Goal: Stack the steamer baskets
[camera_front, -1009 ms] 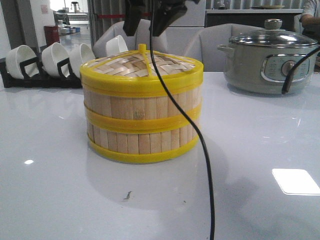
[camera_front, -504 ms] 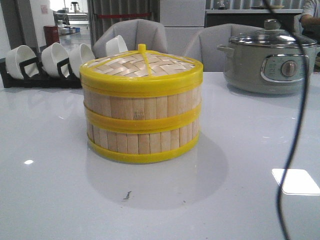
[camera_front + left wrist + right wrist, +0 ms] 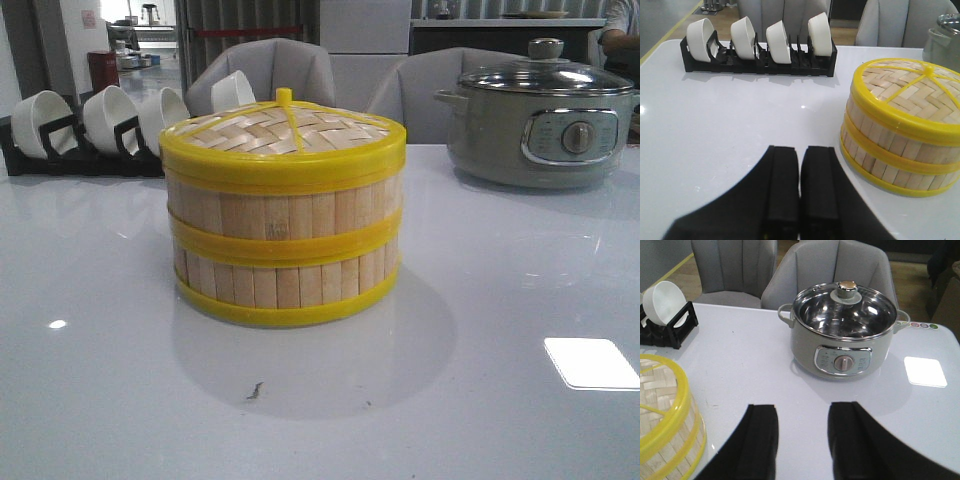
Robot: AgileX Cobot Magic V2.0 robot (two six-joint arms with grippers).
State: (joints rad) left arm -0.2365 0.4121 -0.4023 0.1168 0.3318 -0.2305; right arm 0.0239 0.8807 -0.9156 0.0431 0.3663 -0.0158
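On the bench (image 3: 520, 420), mid-way across, you have the steamer baskets (image 3: 285, 255) sitting one on the other, walls lined up and the yellow rims meeting flush at the seam. The woven lid (image 3: 285, 130) caps the upper one, seated level.

Change since a second ago: the arm and its black cable that hung over the stack in the front view have gone. Half a second back only the cable trailed on the right; now nothing crosses that view. The stack itself has not shifted.

Left gripper (image 3: 799, 165): pads together, nothing between them, hovering over bare bench just beside the stack, not touching it. Right gripper (image 3: 802, 432): fingers apart, empty, held off to the side between the stack's rim and the grey pot (image 3: 842, 337).

Bowl rack (image 3: 757, 47) at the rear, four white bowls in it, well apart from the stack. Pot on your right, glass lid on.

Your reading: both arms clear and nothing held suggests the stacking is done and this is the retreat. Check only that the seam sits even all round; the far side is hidden from every view.
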